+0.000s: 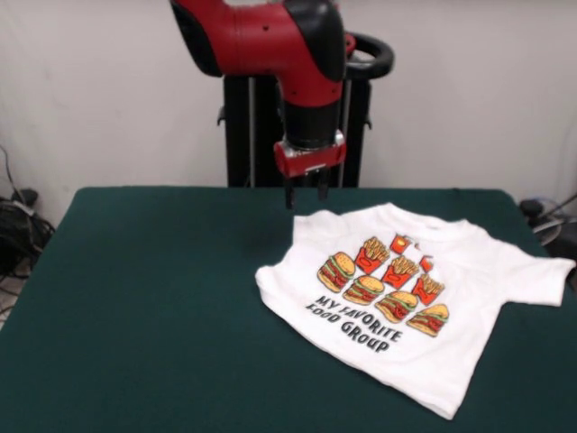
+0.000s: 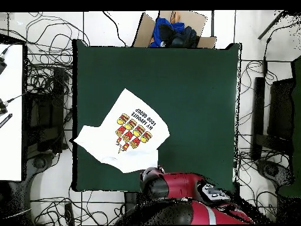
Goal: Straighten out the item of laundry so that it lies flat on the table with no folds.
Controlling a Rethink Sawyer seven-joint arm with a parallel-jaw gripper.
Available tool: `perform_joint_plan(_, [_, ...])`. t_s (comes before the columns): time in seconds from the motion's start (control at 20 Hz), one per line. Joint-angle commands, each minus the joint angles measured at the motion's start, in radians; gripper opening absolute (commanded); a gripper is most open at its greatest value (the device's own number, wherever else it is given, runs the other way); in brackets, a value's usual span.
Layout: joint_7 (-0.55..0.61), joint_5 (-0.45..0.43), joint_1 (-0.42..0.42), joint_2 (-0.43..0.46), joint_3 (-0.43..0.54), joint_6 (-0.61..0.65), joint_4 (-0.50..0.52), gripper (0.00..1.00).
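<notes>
even, soft indoor light across both views, no hard glare. faint shadow under the claw [image 1: 307, 191] on the matte table [image 1: 153, 298]. front view looks slightly soft throughout.

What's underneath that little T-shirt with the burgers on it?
Only the green table shows around the T-shirt, which lies on it print side up. Whatever the cloth covers cannot be seen, though no bulge suggests anything beneath. The robot's hand hangs above the table beside one sleeve.
</notes>
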Motion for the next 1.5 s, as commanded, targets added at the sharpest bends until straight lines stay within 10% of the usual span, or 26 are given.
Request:
perform_joint_plan(0.05, [0.130,-0.006,0.026,0.005,-0.014,-0.013,-0.145,1.00])
perform_joint_plan(1.5, [0.151,0.013,0.100,0.196,-0.089,-0.157,-0.245,1.00])
